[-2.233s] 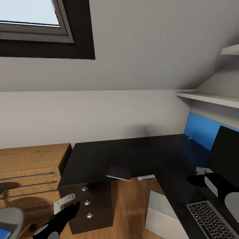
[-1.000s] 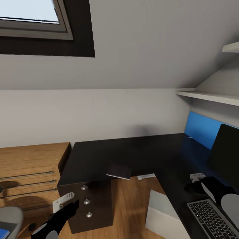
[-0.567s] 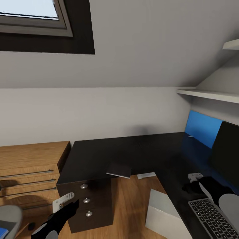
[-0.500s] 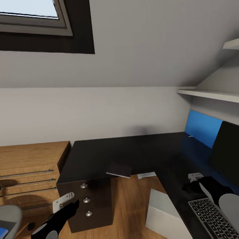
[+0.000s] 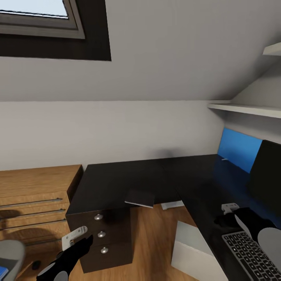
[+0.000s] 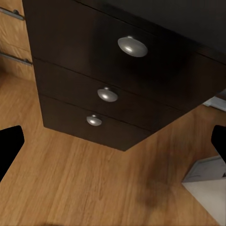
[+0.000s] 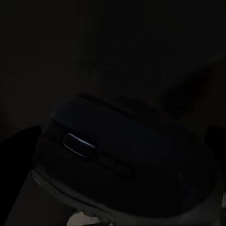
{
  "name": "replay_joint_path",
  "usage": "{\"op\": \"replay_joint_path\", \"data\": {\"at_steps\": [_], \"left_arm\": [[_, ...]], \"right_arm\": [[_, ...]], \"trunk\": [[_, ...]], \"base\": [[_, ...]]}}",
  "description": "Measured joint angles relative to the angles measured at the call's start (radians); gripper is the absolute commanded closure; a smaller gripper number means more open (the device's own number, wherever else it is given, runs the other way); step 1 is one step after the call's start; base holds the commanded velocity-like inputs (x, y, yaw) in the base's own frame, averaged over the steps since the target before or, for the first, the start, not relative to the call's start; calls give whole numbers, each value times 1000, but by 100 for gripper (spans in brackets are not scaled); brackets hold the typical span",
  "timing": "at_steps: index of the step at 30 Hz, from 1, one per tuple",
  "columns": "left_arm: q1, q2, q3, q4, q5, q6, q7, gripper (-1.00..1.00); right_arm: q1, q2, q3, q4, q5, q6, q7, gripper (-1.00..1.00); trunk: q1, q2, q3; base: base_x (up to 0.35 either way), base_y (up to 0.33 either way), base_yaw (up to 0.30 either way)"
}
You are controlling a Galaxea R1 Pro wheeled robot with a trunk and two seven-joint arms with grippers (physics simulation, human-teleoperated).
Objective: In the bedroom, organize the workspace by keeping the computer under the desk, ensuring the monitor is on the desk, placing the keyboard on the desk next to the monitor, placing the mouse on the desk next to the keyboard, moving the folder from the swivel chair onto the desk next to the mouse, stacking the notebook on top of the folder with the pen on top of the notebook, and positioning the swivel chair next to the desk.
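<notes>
The black desk (image 5: 125, 177) runs along the wall and turns toward me on the right. On that right wing stand the monitor (image 5: 269, 175) and the keyboard (image 5: 251, 255). My right gripper (image 5: 223, 221) hovers low over the desk just beyond the keyboard's far end, shut on the black mouse (image 7: 127, 160), whose sides meet both fingers. The grey notebook (image 5: 139, 198) lies on the desk's front edge, partly overhanging. The white computer (image 5: 191, 249) stands on the floor below. My left gripper (image 5: 84, 241) is open, low, facing the drawers (image 6: 108, 94). The swivel chair (image 5: 9, 251) with the blue folder (image 5: 2, 271) sits at the bottom left.
A light wooden cabinet (image 5: 35, 187) stands left of the desk. White shelves (image 5: 246, 109) and a blue wall panel (image 5: 238, 150) hang over the right wing. A white paper-like item (image 5: 171, 204) lies under the desk. Wooden floor (image 6: 94, 188) lies before the drawers.
The whole view has shifted slightly as the camera moved. My right gripper with the mouse has drifted a little left and nearer the keyboard's far end. The left arm holds still.
</notes>
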Motion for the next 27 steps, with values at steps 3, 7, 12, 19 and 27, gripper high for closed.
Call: {"op": "replay_joint_path", "data": {"at_steps": [3,7,12,19,27], "left_arm": [[0,0,0,0,0,0,0,-100],[0,0,0,0,0,0,0,-100],[0,1,-2,0,0,2,0,-100],[0,3,-3,0,0,4,-1,-100],[0,3,-3,0,0,6,-1,-100]], "right_arm": [[0,0,0,0,0,0,0,100],[0,0,1,0,0,0,0,100],[0,1,1,0,0,0,0,100],[0,1,1,0,0,0,0,100],[0,2,1,1,0,0,-1,100]], "trunk": [[12,-21,-9],[27,-49,-22],[27,-49,-22],[27,-49,-22],[27,-49,-22]], "base": [[0,0,0],[0,0,0],[0,0,0],[80,26,0],[77,5,0]]}}
